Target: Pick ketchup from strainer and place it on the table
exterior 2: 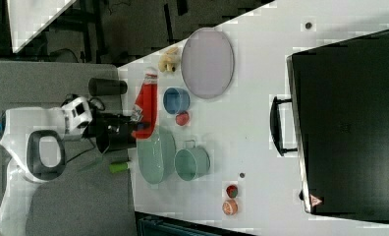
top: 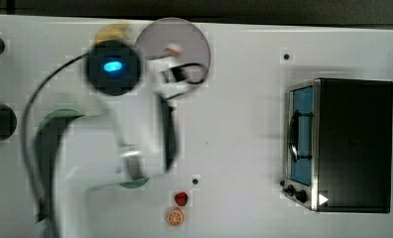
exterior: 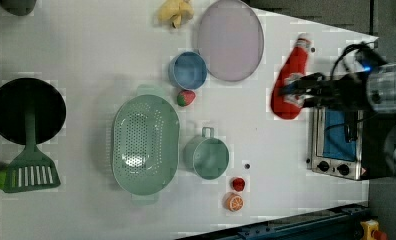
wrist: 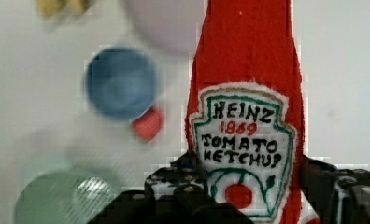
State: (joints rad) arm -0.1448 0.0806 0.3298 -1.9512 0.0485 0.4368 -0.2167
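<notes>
While the gripper [exterior: 292, 93] pinches the ketchup [exterior: 290, 80] at its lower body, the bottle hangs above the table [exterior: 86, 55], well apart from the strainer [exterior: 145, 144], its long axis running from fingers to cap.

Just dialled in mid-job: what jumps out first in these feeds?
The red ketchup stands out, clamped in the gripper and held in the air, clear of the strainer, which sits empty at the left view's centre. Next, the dark toaster oven on the top view's right, and the lilac plate at the left view's top.
</notes>
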